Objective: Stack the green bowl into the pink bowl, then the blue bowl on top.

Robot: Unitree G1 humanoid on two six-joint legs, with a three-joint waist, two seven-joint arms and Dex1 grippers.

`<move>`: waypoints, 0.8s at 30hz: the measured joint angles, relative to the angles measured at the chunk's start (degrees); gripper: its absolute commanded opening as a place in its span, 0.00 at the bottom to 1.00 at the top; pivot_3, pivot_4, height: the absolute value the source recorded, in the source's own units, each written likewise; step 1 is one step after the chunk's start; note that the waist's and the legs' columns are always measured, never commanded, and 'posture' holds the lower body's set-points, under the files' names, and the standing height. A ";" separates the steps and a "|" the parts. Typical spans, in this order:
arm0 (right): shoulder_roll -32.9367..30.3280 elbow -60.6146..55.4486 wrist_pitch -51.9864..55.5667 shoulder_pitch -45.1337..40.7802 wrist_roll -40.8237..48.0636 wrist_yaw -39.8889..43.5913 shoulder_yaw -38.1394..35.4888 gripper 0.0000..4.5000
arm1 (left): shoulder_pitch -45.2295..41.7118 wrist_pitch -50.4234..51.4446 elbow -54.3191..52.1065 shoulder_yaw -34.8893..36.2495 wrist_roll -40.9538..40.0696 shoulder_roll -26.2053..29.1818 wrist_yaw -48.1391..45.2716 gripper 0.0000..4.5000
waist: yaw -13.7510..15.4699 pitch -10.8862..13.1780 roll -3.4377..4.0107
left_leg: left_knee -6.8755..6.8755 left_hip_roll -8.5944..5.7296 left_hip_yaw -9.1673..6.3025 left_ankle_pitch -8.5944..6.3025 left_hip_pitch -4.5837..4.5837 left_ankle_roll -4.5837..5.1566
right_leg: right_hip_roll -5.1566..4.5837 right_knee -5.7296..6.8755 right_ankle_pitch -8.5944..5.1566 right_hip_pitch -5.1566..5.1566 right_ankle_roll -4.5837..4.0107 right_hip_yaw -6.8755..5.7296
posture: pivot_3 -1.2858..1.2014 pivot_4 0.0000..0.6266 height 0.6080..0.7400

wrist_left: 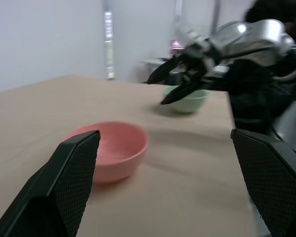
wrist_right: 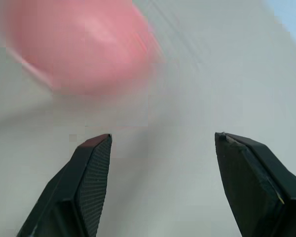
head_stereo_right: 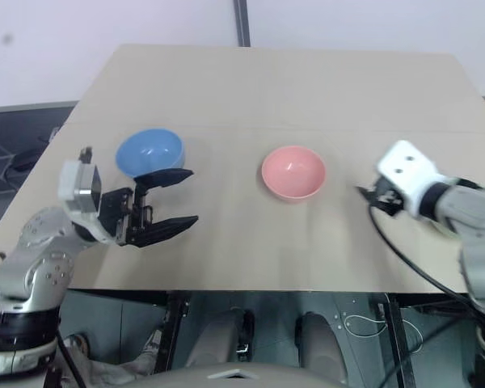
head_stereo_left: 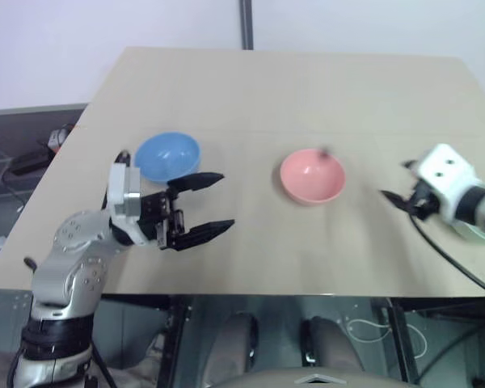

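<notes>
My left gripper (head_stereo_left: 200,205) hangs agape beside the blue bowl (head_stereo_left: 167,156); my right gripper (wrist_right: 160,185) gapes empty near the pink bowl (head_stereo_left: 311,175).

Left gripper (head_stereo_left: 207,205) agape, pointing sideways; right gripper (wrist_right: 160,185) agape (nothing held).

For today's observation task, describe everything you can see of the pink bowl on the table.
The pink bowl is small, round and salmon-pink, plain and smooth, plastic by its look. It stands upright and empty near the middle of the tan table, with nothing stacked in it. No gripper touches it: it sits apart, between the blue bowl and the green bowl.
</notes>
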 measured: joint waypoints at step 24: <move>3.58 11.85 -0.70 6.74 1.65 -11.16 -2.50 0.01 | -6.34 0.16 2.61 -6.73 3.63 0.88 -7.32 1.00 | -1.46 -0.02 0.09 | 0.04 0.11 0.19 -0.03 0.07 0.09 | 0.56 0.06 -0.01 -0.02 0.05 0.09 | 0.52 0.24 1.00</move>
